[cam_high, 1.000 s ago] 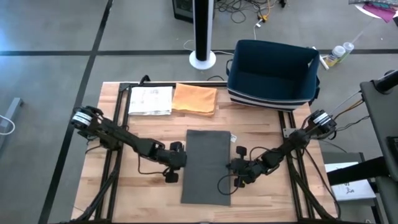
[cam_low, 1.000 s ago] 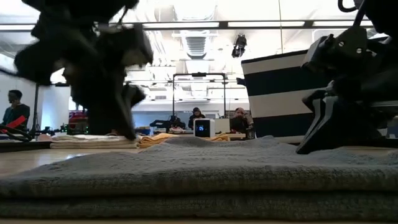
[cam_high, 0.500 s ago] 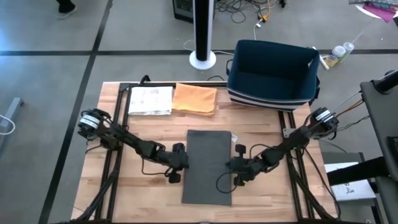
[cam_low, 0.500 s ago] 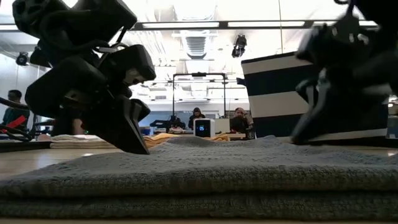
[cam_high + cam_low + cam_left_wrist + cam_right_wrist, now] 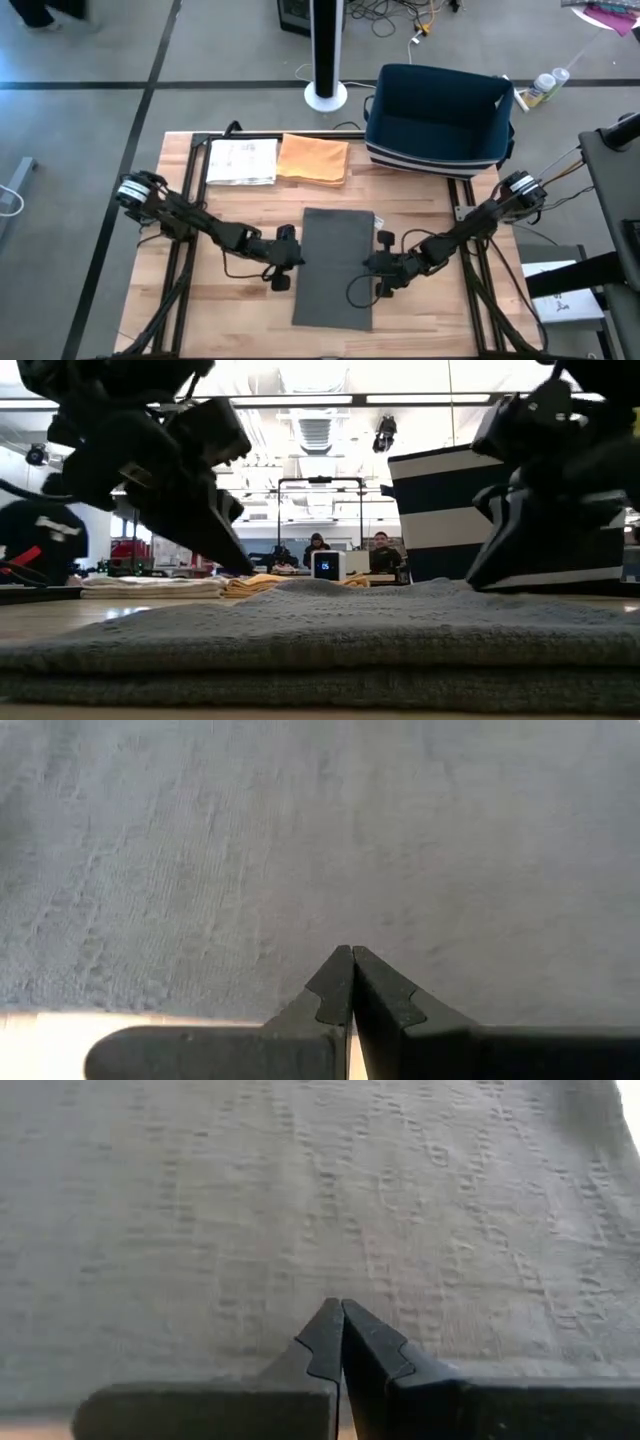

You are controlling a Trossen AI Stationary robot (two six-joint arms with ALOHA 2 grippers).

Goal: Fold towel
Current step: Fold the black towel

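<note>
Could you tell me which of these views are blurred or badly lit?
Low view: bright ceiling lights leave both arms as dark, smeared silhouettes, while the grey towel up close looks soft. High view: evenly lit and sharp. Both wrist views: the towel weave is clear, fading paler toward the far edge.

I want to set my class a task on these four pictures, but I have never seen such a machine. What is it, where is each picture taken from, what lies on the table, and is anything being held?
It is a robot with two dark jointed arms at a slatted wooden table. One picture looks straight down, one looks level across the tabletop, and two come from cameras on the wrists. A folded dark grey terry towel lies in the middle. The left gripper sits at its left edge and the right gripper at its right edge. Both pairs of jaws are shut and hold nothing; the wrist views show only towel beyond them. Farther back lie a folded white cloth, a folded orange cloth and a navy fabric basket with striped sides.
</note>
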